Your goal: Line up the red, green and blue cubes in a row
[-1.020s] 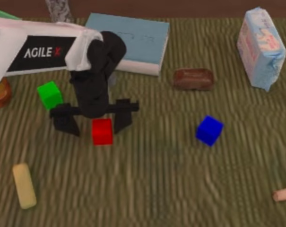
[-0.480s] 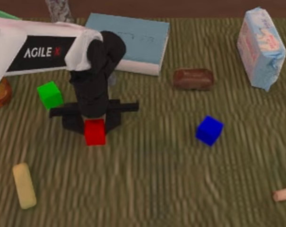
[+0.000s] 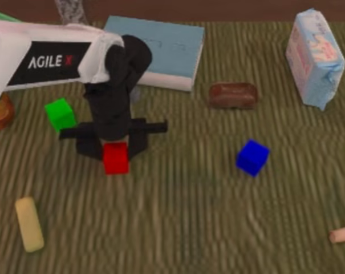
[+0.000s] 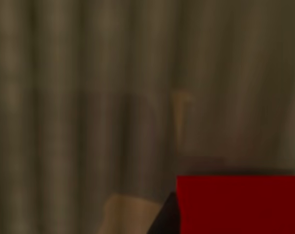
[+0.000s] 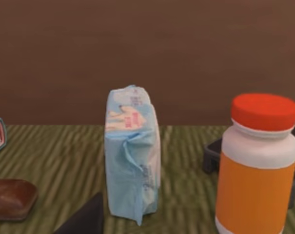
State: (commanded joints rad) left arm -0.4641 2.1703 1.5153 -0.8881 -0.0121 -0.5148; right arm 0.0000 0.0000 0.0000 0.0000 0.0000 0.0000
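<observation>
Top view shows the left gripper (image 3: 113,149) low over the left half of the tabletop (image 3: 178,217), its jaws clenched on the red cube (image 3: 115,157), a small plain block of bright, flat red. That cube sits between the two dark fingers, with its near face clear of them. The green cube (image 3: 60,113), equally small and a vivid solid green, rests on the tabletop just beside the arm's black wrist, toward the left edge and slightly tilted. The blue cube (image 3: 252,157), deep blue and turned at an angle, lies well apart to the right of centre.

From the left wrist view the red cube (image 4: 240,204) fills one corner as an even red face, with what looks like a dark finger edge against it, though the view is too close to be sure. Behind the cubes lie a pale blue book (image 3: 161,48), a brown bar (image 3: 233,95) and a white-blue packet (image 3: 315,57). The right wrist view faces an orange bottle (image 5: 257,170) with a red cap; the right arm's jaws cannot be judged.
</observation>
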